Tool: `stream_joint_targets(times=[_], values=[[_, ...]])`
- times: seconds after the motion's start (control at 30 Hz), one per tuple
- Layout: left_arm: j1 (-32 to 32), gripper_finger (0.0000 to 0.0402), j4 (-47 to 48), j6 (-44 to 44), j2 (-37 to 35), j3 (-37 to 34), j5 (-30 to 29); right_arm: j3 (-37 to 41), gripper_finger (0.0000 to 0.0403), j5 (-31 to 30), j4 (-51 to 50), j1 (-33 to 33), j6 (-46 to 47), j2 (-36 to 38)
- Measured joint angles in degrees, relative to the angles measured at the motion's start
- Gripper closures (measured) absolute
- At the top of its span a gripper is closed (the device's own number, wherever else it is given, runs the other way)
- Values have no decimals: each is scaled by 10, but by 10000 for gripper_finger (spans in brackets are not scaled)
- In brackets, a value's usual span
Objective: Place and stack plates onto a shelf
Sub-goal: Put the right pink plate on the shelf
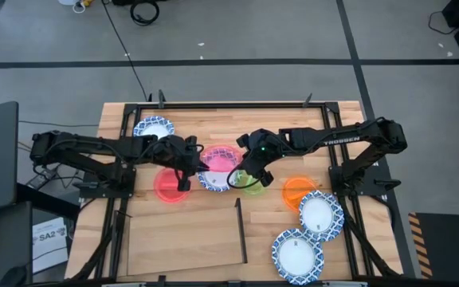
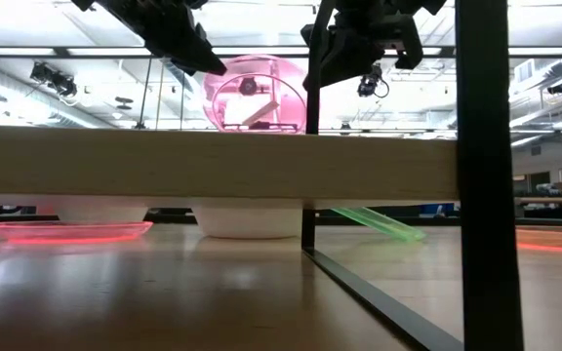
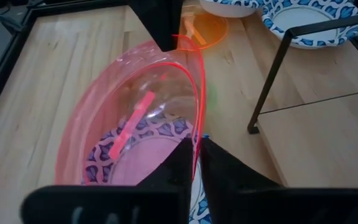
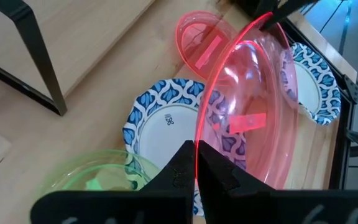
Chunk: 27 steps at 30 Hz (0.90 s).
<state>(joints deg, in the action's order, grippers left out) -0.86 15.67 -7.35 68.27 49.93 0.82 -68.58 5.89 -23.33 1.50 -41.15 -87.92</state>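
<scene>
A translucent pink-red plate hangs on edge above the table's middle, between my two grippers. My left gripper is shut on one side of its rim. My right gripper is shut on the opposite side. Below it a blue-and-white plate rests flat on the table. A green plate leans with one edge on that plate. A second red plate lies flat to the left. The shelf is the pale panel with a black bar, at the near side. My left gripper pinches the pink-red plate's rim between its two fingers, coming from the table's left and slanting down. The plate stands nearly upright, lifted clear of the blue-and-white plate. My right gripper pinches the opposite rim between its two fingers, coming from the table's right and slanting down. The plate stands on edge in the hold, clear of everything below it.
An orange plate and two blue-and-white plates lie at the near right. Another blue-and-white plate sits at the far left. Black frame legs stand beside the shelf.
</scene>
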Motion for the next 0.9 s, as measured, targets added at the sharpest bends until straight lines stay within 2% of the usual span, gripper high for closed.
stream_joint_targets(times=[0.17, 0.6, 0.9], values=[[0, 392, 0, 0, 0, 0, 0, 0, 386, -7, 2, 0, 0, 0], [0, 393, -2, 1, 0, 0, -4, 0, 383, -35, 5, 1, 6, 0], [-1, 393, -9, 2, 0, 0, -7, -1, 332, -35, 24, 1, 7, 0]])
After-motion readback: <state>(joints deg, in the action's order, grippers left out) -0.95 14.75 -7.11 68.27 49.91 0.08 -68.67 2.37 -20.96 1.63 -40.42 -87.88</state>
